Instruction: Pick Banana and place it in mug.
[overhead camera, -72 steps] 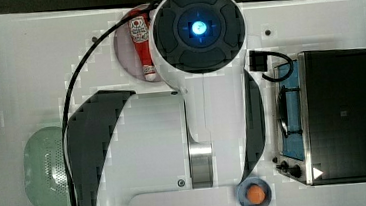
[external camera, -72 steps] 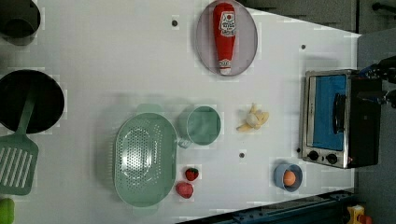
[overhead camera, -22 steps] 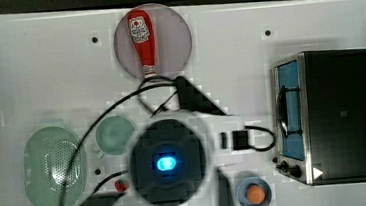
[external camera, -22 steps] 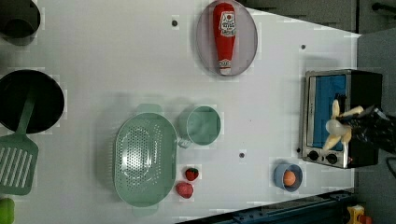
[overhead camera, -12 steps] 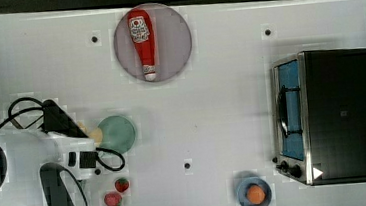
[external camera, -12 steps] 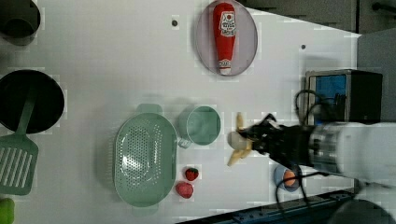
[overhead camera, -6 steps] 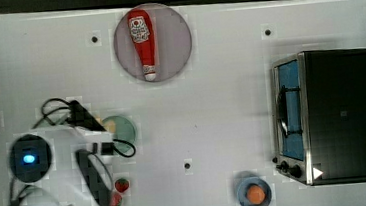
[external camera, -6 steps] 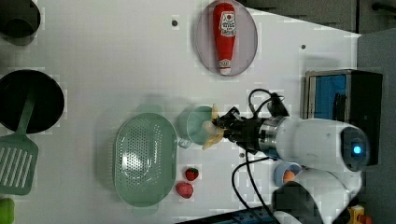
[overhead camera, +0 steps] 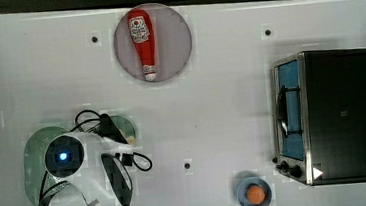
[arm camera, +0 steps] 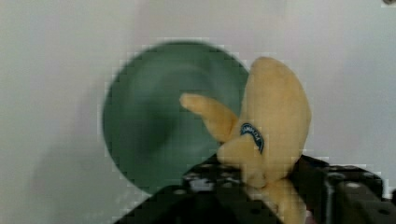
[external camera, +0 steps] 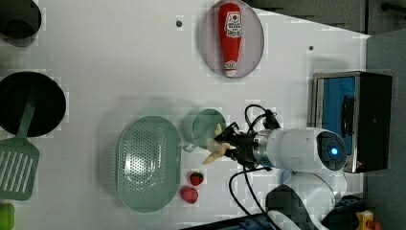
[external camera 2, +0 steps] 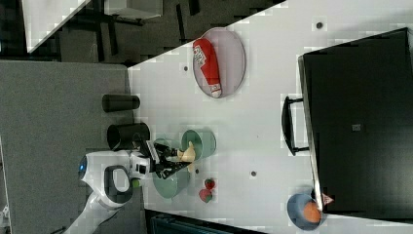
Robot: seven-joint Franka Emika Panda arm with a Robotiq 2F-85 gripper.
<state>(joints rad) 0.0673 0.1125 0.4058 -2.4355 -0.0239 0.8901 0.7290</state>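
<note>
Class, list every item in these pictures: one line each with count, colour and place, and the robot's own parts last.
banana: 1, pale yellow, held at the mug's rim
mug: 1, green, beside the colander
colander: 1, pale green, table
strawberries: 2, red, beside the colander
ketchup bottle: 1, red, lying on the plate
plate: 1, grey, table
toaster oven: 1, black, the left view's right
bowl: 1, blue, holding an orange ball
spatula: 1, green, the left view's left
gripper: 1, black, shut on the banana

A white table (overhead camera: pixel 221 104) fills the scene — grey floor (external camera 2: pixel 58 112) beyond its edge.
</note>
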